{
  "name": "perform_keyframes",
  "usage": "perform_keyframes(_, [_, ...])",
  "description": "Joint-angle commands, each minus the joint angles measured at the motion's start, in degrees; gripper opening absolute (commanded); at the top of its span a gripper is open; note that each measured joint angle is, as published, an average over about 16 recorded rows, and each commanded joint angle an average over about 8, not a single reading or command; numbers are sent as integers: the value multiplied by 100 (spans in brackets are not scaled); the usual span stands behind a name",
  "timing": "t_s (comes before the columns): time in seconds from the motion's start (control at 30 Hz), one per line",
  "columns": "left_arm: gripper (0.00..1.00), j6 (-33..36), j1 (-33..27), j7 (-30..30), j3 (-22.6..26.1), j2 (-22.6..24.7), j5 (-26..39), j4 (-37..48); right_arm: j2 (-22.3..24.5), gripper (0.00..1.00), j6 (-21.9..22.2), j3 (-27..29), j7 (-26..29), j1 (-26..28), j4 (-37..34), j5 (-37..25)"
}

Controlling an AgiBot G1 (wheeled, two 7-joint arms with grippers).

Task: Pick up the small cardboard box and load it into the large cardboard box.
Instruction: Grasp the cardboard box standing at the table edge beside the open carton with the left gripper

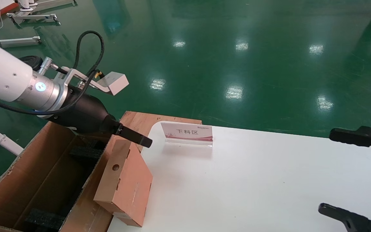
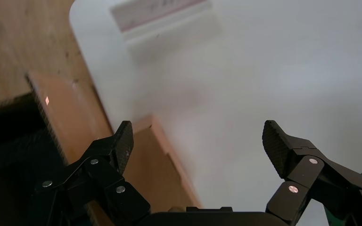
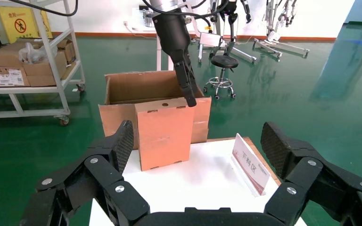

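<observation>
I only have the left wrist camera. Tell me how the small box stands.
Observer: The small box stands upright at the table edge, outside the large box. The open left gripper is by its top edge.
Operator: Report the right gripper.
Observer: The right gripper is open over the table's right side, away from both boxes.
Operator: Check inside the large box.
Observer: Black foam pads sit inside; the small box is not in there.

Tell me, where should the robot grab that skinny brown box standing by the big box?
Probably by its top edge, coming from above. The small cardboard box stands on end on the white table, leaning against the large cardboard box, so only its slim top is free. The left hand is open above that edge; the right hand waits open, farther off.
</observation>
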Motion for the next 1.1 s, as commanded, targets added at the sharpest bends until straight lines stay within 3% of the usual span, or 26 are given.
perform_keyframes(0.03, [100, 6, -194, -192, 320, 25, 26, 1, 0, 100, 0, -1, 0, 0, 0, 1])
perform_keyframes(0.6, [100, -103, -1536, -1545, 2842, 506, 395, -25, 3, 100, 3, -8, -4, 2, 0, 5])
perform_keyframes(0.77, [100, -286, -1641, -1644, 3071, 515, 335, -45, 4, 100, 4, -10, -5, 2, 0, 7])
perform_keyframes(1.1, [100, -612, -1632, -1497, 3060, 393, 64, -50, 6, 100, 6, -14, -7, 3, 0, 9])
